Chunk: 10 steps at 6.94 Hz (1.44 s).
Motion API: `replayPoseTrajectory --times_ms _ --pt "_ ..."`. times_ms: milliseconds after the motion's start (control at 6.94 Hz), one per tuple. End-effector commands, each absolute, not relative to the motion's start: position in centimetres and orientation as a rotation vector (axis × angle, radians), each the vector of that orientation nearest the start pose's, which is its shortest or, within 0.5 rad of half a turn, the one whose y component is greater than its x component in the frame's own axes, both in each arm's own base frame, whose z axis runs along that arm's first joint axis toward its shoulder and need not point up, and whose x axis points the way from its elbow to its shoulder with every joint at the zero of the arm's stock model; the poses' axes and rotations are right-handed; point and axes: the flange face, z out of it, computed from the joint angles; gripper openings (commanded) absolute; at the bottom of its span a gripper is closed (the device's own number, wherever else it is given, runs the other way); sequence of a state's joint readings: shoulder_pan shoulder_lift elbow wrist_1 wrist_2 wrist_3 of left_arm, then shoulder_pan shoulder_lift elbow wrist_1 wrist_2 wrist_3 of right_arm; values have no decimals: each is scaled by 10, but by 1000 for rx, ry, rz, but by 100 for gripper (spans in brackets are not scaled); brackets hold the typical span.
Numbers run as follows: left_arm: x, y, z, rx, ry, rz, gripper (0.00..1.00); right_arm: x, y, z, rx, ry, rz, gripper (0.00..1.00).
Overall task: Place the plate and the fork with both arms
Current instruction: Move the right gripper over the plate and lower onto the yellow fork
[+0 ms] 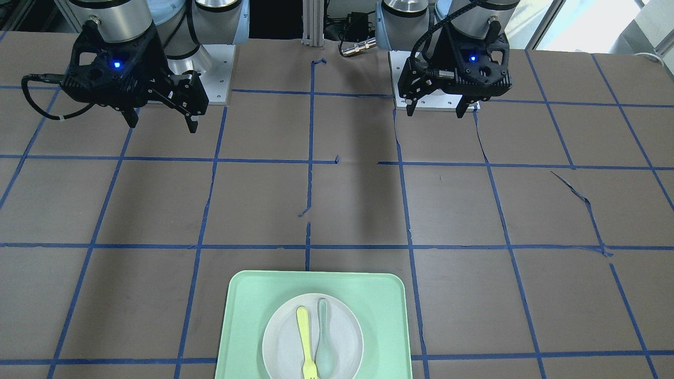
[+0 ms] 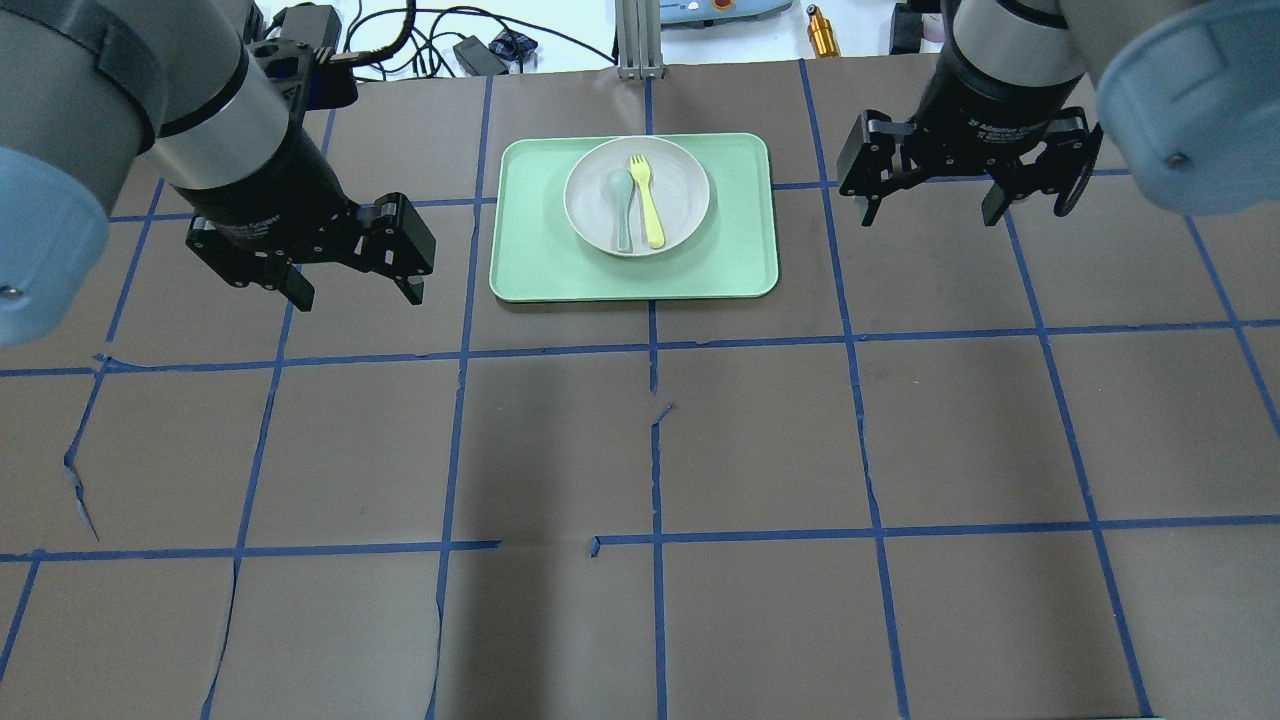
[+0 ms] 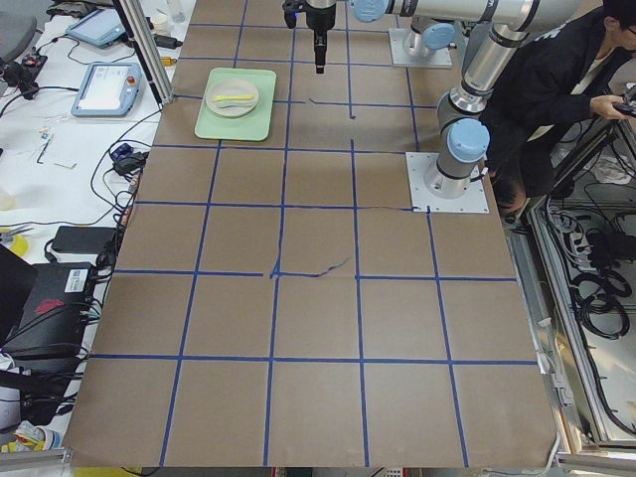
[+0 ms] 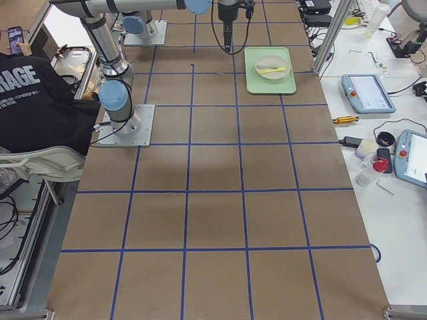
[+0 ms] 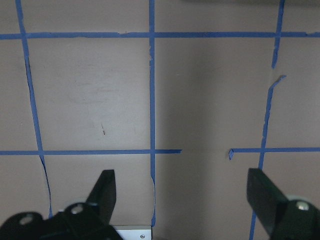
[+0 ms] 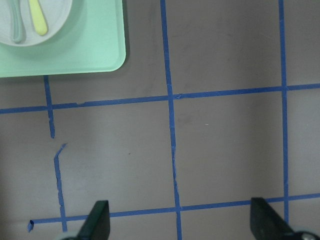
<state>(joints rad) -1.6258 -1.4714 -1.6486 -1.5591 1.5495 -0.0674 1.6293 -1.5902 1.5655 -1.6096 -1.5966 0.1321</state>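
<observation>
The off-white plate (image 2: 686, 195) sits in the mint-green tray (image 2: 740, 255) at the far middle of the table. The pale-yellow fork (image 2: 648, 205) and a grey-green spoon (image 2: 622, 205) lie side by side on the plate. My left gripper (image 2: 358, 298) hovers open and empty to the left of the tray. My right gripper (image 2: 928, 218) hovers open and empty to the right of the tray. In the front-facing view the plate (image 1: 345, 326), the fork (image 1: 304, 337), the left gripper (image 1: 435, 113) and the right gripper (image 1: 162, 126) show. The right wrist view catches the plate (image 6: 57, 15) and fork (image 6: 36, 17) at its top left.
The table is brown paper with a grid of blue tape, torn in places. The arm bases (image 1: 216, 79) stand at the robot's side of the table. A person (image 3: 556, 79) sits beside the table near the arm bases. Cables and tablets (image 4: 363, 93) lie beyond the far table edge.
</observation>
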Motion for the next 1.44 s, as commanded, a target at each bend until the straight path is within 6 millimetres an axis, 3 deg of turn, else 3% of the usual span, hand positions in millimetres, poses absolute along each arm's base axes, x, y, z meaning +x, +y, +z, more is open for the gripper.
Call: replayPoseTrajectory --times_ms 0,144,288,432,577,721,865,1009,1153,1297 --pt "-161 -453 500 -13 3165 -160 100 167 -483 499 107 3149 -111 100" --pt "-161 -457 494 -20 3164 -139 100 172 -494 489 131 3139 -165 100" --pt "-162 -459 490 -23 3164 -127 100 196 -525 466 84 3130 -205 100" --pt "-162 -460 487 -18 3162 -112 100 244 -561 426 8 3153 -134 100" --pt "-162 -462 483 -21 3162 -100 100 275 -623 393 93 3151 -113 100" --pt "-161 -459 475 -19 3162 -78 100 290 -673 360 169 3141 -103 100" --pt "-162 -458 470 -19 3163 -64 100 300 -696 330 162 3132 -126 100" --pt "-162 -458 470 -21 3164 -68 100 306 -705 295 143 3139 -99 94" --pt "-161 -458 472 -21 3162 -73 100 331 -710 251 102 3134 -116 94" --pt "-161 -456 472 -16 3162 -73 100 343 -710 234 76 3132 -128 87"
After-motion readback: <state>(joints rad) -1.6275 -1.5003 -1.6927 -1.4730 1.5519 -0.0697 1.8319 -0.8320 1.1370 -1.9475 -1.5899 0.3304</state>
